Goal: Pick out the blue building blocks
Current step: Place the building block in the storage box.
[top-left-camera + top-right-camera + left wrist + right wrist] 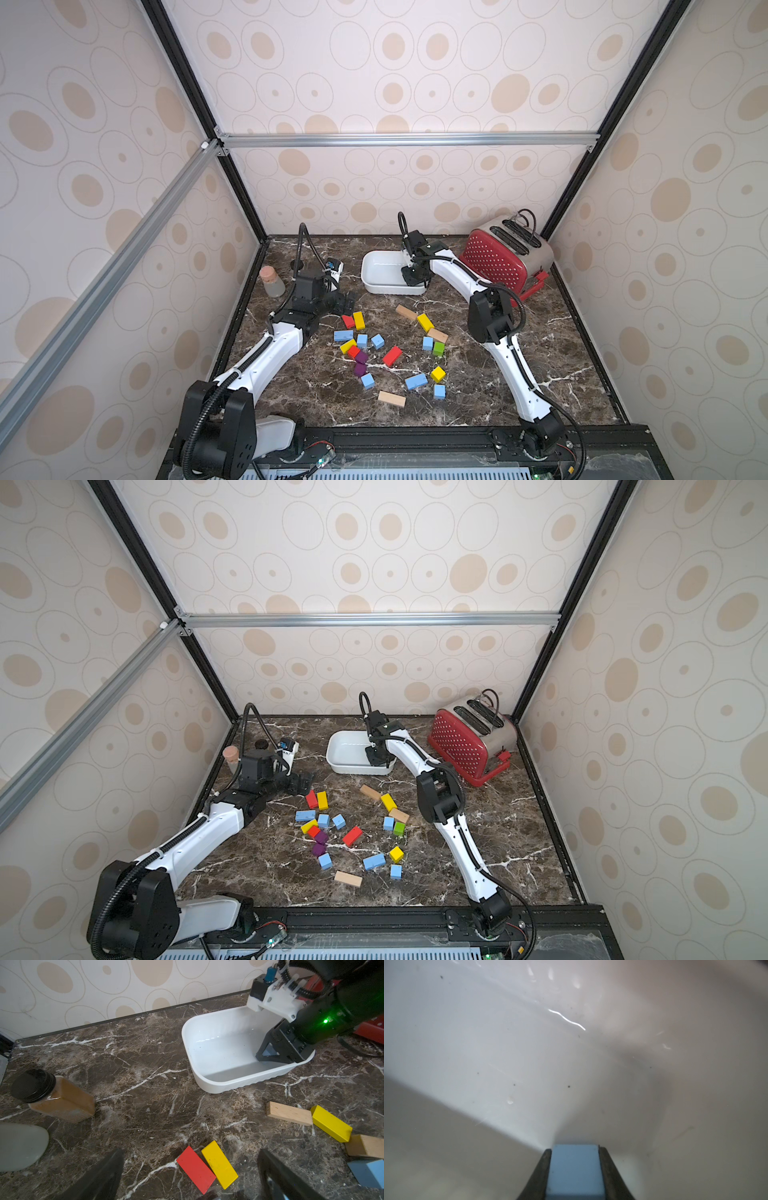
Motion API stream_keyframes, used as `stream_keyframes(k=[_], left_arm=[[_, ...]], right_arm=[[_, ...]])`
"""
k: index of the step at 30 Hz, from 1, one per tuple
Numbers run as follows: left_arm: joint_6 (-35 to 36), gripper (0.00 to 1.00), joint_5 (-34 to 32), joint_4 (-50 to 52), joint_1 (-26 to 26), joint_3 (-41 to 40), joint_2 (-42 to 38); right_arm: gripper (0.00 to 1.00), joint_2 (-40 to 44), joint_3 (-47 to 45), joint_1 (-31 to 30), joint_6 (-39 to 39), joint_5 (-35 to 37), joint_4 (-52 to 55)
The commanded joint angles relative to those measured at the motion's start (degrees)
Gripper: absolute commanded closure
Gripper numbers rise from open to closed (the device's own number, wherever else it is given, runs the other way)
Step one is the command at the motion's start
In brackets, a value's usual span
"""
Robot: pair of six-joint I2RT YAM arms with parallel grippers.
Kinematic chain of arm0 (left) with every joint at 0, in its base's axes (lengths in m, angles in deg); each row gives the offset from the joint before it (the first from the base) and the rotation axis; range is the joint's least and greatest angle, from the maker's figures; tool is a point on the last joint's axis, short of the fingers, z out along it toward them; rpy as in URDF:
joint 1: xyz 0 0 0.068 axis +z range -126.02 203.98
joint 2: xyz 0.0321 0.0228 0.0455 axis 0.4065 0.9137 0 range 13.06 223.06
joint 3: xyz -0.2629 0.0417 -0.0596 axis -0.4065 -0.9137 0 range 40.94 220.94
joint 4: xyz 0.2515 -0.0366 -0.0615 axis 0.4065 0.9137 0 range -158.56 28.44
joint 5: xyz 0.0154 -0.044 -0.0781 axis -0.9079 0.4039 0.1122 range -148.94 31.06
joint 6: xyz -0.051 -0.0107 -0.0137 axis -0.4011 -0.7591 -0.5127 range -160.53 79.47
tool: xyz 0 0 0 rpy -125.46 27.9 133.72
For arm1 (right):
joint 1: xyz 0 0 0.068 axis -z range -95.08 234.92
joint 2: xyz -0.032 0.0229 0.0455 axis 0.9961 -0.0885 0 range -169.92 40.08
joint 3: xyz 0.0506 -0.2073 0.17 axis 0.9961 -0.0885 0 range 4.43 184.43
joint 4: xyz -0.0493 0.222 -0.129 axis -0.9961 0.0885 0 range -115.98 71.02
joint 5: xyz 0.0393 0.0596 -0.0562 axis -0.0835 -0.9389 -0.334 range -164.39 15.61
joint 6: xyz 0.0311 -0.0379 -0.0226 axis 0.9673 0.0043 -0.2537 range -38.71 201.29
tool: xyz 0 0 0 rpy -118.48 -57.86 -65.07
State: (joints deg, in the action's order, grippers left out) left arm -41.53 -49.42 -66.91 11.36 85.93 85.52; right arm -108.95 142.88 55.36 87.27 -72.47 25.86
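Observation:
Several light blue building blocks lie among the other coloured blocks on the dark marble table, for instance a bar (343, 335), cubes (362, 340) (377, 341) (427, 343) and a bar nearer the front (416, 381); both top views show them. My right gripper (575, 1148) is shut on one blue block (575, 1169) and reaches down inside the white dish (368, 270), at its right end. My left gripper (191, 1150) is open and raised over the table, just behind a red bar (196, 1169) and a yellow bar (219, 1164), with nothing between its fingers.
A red toaster (505, 257) stands at the back right. A brown spice jar with a black lid (52, 1097) and a cork-stoppered jar (272, 280) stand at the back left. Red, yellow, purple, green and tan wooden blocks (391, 398) are mixed with the blue ones.

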Motion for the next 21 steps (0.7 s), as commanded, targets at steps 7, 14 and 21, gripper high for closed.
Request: stream_keyframes(k=[7,14,21], left_arm=[[1.4,0.01,-0.81,2.13,0.28,-0.57,-4.29],[1.98,0.01,-1.02,3.19,0.24,-0.3,-4.98],[2.53,0.01,-0.95,3.61,0.26,0.76,-6.25]], right_arm=[[0.56,4.04,-1.18,-0.47,1.46,-2.68,1.26],[0.41,6.17,-1.4,-0.5,1.48,-2.95,1.37],[0.29,9.68,-1.78,-0.67,1.14,-2.9,0.88]])
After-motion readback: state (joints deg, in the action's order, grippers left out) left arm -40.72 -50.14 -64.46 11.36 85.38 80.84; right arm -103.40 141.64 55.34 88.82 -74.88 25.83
